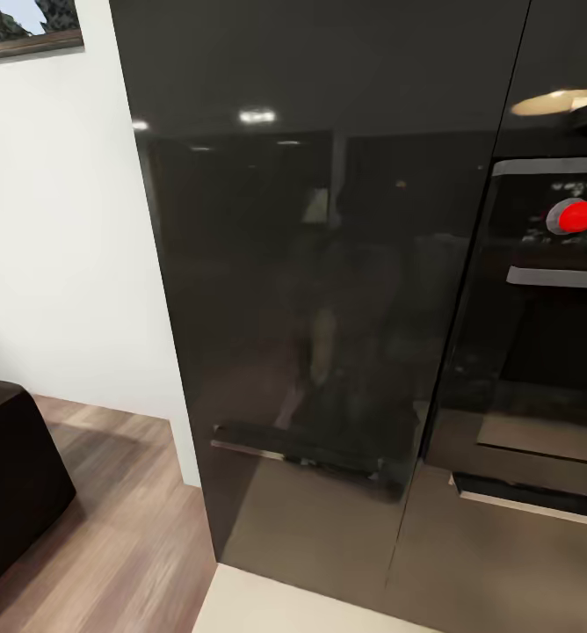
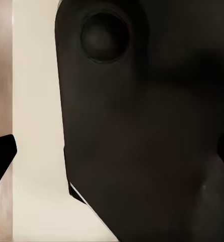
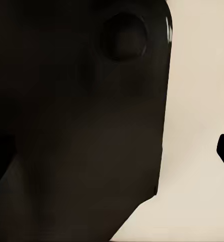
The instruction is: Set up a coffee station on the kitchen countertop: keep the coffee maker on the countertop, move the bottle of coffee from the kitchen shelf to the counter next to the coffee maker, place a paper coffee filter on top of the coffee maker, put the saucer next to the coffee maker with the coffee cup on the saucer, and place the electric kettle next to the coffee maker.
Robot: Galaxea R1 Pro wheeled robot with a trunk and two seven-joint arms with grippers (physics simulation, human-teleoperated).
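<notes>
Jaws of both grippers cannot be judged wide, narrow or loaded — each wrist view faces a dark rounded robot part (image 2: 142,126) over pale floor (image 3: 197,101); head camera meets a glossy black cabinet (image 1: 311,308) and oven (image 1: 548,334) — no coffee items near either gripper, so progress undeterminable, robot likely in transit.

The tall cabinet front (image 1: 329,290) is glossy dark panelling, smooth and mirror-like. The floor (image 1: 118,536) is matt brown wood plank. The wall (image 1: 56,220) is plain matt white.

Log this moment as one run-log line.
phase: in transit | head view: glossy dark cabinet front, built-in oven with red knob, white wall, wood floor | task items: unseen | tools: state unclear
</notes>
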